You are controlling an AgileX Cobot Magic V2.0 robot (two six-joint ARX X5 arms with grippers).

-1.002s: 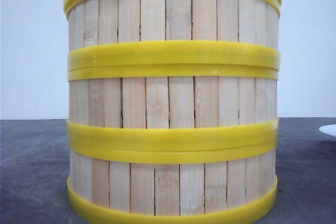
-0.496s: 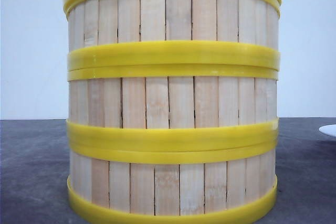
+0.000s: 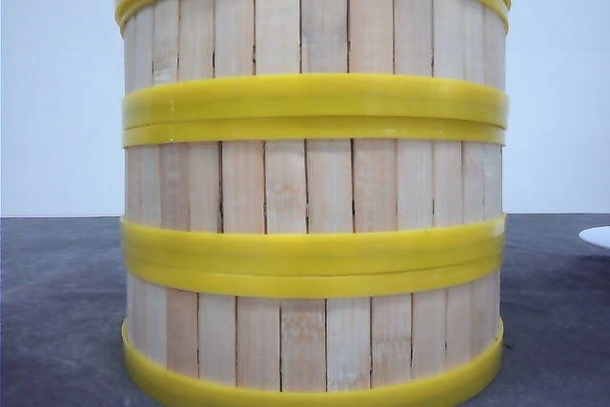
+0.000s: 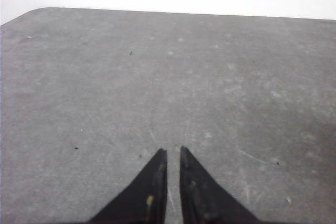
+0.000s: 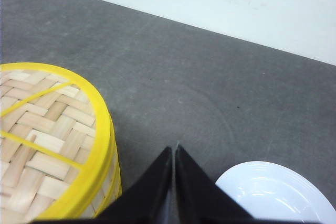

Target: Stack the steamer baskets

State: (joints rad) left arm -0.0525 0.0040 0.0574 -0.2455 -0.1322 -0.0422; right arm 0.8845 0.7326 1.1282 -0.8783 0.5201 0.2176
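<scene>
The three steamer baskets [image 3: 313,188] stand stacked in one column on the grey table [image 3: 57,312], filling the middle of the front view. The left gripper [image 4: 173,153] is closed and empty over bare table. The right gripper [image 5: 174,150] is closed too, empty, between the stack at lower left and a white plate [image 5: 278,192] at lower right.

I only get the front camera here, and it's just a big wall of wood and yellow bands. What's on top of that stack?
Observer: A woven lid of pale bamboo strips with a yellow rim, seen from the right wrist camera.
Operator: And the white sliver at my right edge?
Observer: A white plate on the grey table, apart from the steamer baskets.
Operator: Are the arms holding anything?
Observer: No. The right gripper is shut and empty, between stack and plate.
Operator: The other one?
Observer: The left gripper is almost shut, over bare table, with nothing between its fingers.
</scene>
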